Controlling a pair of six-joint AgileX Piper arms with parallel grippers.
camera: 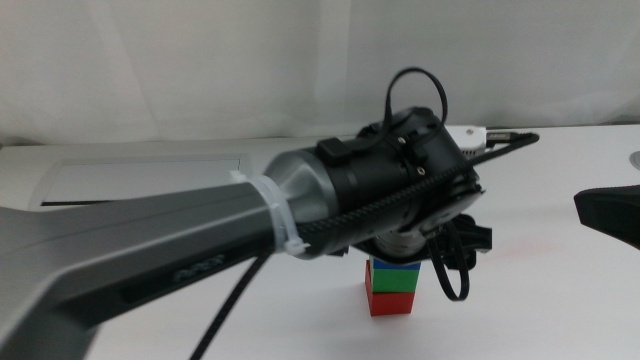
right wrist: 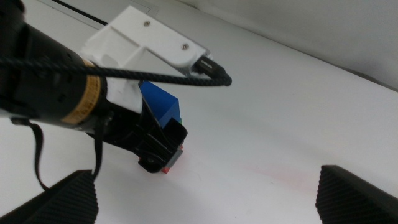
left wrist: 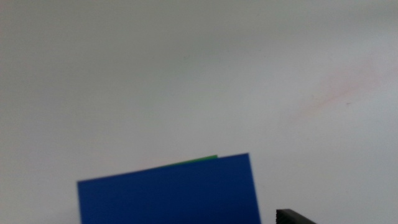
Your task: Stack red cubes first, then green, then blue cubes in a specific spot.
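Observation:
The red cube [camera: 390, 304] stands on the white table with the green cube [camera: 392, 281] on it and the blue cube [camera: 398, 266] on top. My left gripper [camera: 402, 246] reaches in from the left and hangs straight over the stack, its jaws on either side of the blue cube [left wrist: 168, 193]. The left wrist view shows a gap between the cube and one fingertip [left wrist: 295, 217], so the jaws look open. A green sliver [left wrist: 199, 160] peeks out behind the blue. My right gripper [camera: 610, 215] waits open and empty at the right edge.
The left arm's thick grey link [camera: 150, 250] and its black cables [camera: 450, 270] cross the table's middle and hide part of the stack. A grey panel [camera: 140, 180] lies at the back left. White table [camera: 540, 300] stretches right of the stack.

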